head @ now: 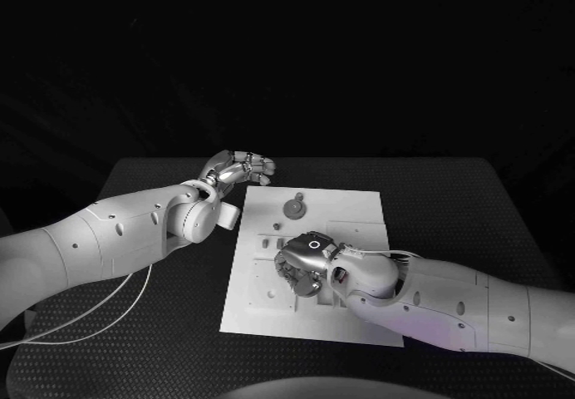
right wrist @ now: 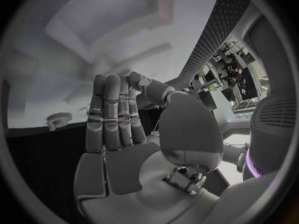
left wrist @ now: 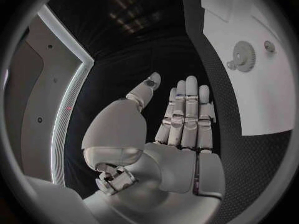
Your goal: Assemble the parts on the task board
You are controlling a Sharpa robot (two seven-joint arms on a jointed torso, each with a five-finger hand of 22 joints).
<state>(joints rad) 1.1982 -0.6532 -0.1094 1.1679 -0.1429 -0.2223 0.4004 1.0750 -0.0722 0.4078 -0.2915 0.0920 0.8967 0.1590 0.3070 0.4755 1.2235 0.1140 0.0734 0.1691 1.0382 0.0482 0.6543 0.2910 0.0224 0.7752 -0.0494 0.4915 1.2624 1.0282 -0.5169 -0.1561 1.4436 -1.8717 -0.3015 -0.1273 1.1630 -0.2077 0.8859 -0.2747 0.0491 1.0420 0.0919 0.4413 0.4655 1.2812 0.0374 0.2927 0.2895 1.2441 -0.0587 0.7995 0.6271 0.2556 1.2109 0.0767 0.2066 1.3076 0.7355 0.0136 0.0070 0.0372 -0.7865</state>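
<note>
Black surface (head: 144, 349) carries white board (head: 360, 208) at centre. Left hand (head: 240, 169) hovers off board's far-left corner, fingers together, holding nothing. Gear (head: 296, 204) lies flat on board's far end, just right of left hand, nearer it. Right hand (head: 302, 264) over board's middle, fingers bent toward thumb, nothing seen held; gear beyond its fingertips.

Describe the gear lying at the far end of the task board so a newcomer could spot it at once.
Start at the white task board in the middle of the black table. Go to its far end, just past the left hand. The gear lies flat there: a round toothed disc, bigger than the small pegs beside it, well clear of the right hand.
</note>
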